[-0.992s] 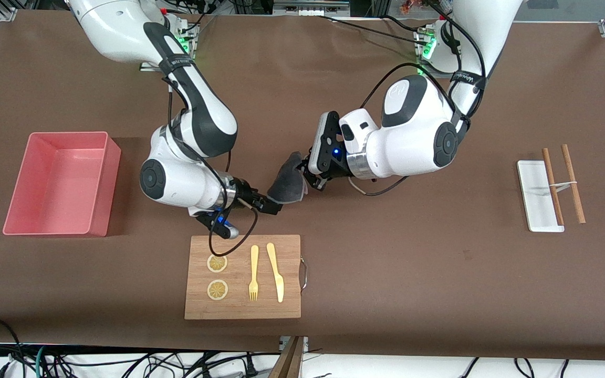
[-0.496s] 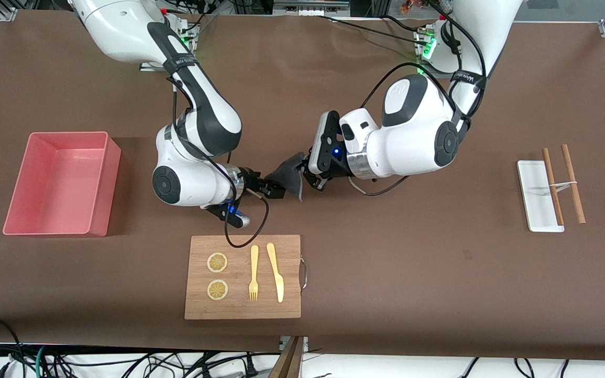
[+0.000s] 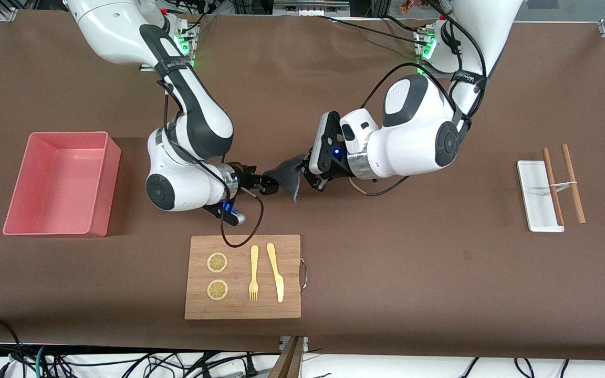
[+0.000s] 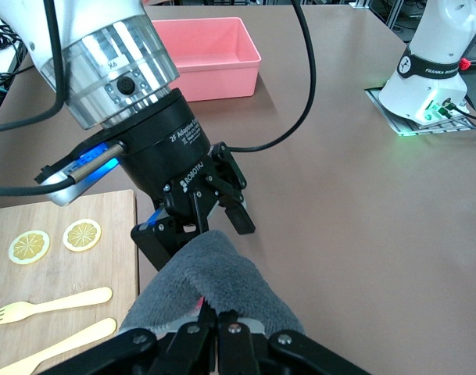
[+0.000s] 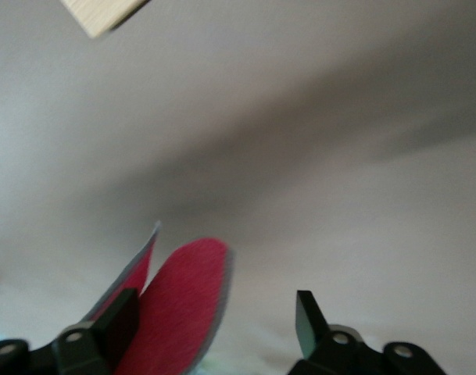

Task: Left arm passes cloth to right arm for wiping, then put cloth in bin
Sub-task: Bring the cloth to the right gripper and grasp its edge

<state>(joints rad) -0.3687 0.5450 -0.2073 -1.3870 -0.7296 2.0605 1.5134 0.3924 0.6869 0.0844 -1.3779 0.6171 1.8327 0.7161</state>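
The cloth [image 3: 287, 177] hangs in the air over the table's middle, dark grey outside and red-pink inside. My left gripper [image 3: 304, 171] is shut on its upper edge; in the left wrist view the closed fingertips [image 4: 219, 319] pinch the grey cloth [image 4: 214, 273]. My right gripper [image 3: 270, 185] stands open around the cloth's hanging end. In the right wrist view a red fold of the cloth [image 5: 179, 308] lies against one finger, with a wide gap to the other finger of the gripper [image 5: 218, 314]. The salmon-pink bin [image 3: 112, 178] stands empty toward the right arm's end of the table.
A wooden cutting board [image 3: 292, 278] with two lemon slices, a fork and a knife lies nearer the front camera than the grippers. A small white tray [image 3: 536, 199] and two wooden sticks lie toward the left arm's end.
My right gripper moved level onto the cloth's hanging end, which now reaches between its fingers. The cloth is drawn flatter. My left arm has not moved.
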